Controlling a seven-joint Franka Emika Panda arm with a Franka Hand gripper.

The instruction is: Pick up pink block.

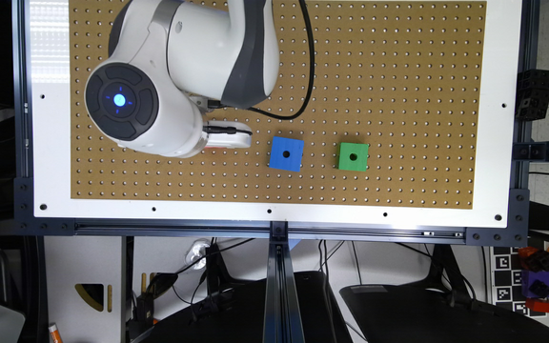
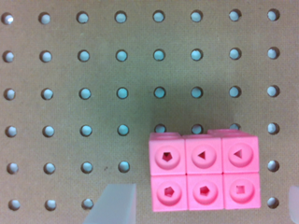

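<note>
The pink block [image 2: 203, 171] lies flat on the brown pegboard [image 2: 93, 93], its six round recesses in two rows of three facing the wrist camera. My gripper [image 2: 204, 205] is open and hangs over the block. One pale fingertip [image 2: 114, 205] stands just off one short end, and the other fingertip [image 2: 295, 205] shows at the frame's edge beyond the opposite end. Neither touches the block. In the exterior view the gripper [image 1: 227, 136] shows as a white part under the wrist, left of the blue cube, and covers the block.
A blue cube [image 1: 286, 154] with one hole sits on the pegboard [image 1: 398, 71] just to the exterior view's right of the gripper. A green cube [image 1: 352, 156] sits farther right. A black cable [image 1: 309, 71] loops from the arm. A white border [image 1: 274, 216] frames the board.
</note>
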